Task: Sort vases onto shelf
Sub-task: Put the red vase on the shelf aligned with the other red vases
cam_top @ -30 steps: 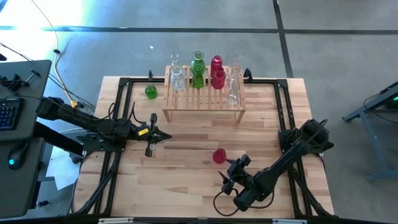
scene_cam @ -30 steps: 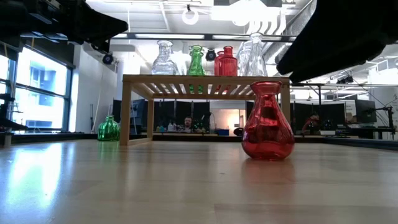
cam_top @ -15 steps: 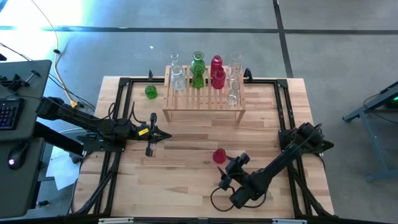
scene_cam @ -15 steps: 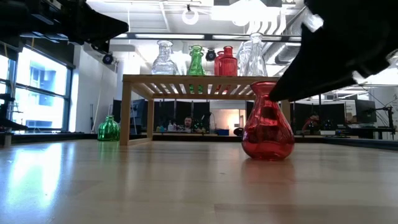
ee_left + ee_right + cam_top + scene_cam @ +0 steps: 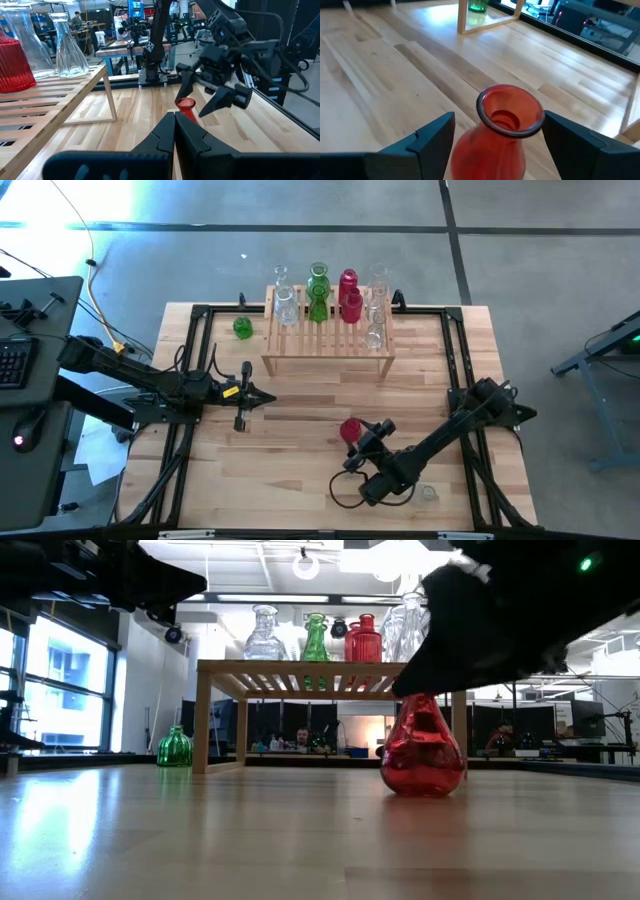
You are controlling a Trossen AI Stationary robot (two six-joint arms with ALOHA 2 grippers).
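From above, the right gripper (image 5: 357,442) sits at the red vase (image 5: 350,429) on the plank table (image 5: 300,470), its fingers spread to either side of the vase's neck. The wooden shelf (image 5: 328,345) stands well beyond it, carrying clear, green and red vases; one green vase (image 5: 242,328) stands on the table just beside the shelf's far-left leg. The left gripper (image 5: 262,399) waits over the table's left half, fingers pressed together, well apart from the red vase.

From table height, the red vase (image 5: 422,748) leans a little, its neck hidden behind the dark right arm. The shelf (image 5: 330,675) stands behind it, and the green vase (image 5: 174,747) sits off by the shelf's left leg.

From the left wrist, its own fingers (image 5: 172,135) meet at a point. Farther off, the right gripper (image 5: 197,102) straddles the red vase (image 5: 186,106).

From the right wrist, the red vase's open mouth (image 5: 510,110) lies between the two fingers (image 5: 435,132), with a gap showing only on the left side.
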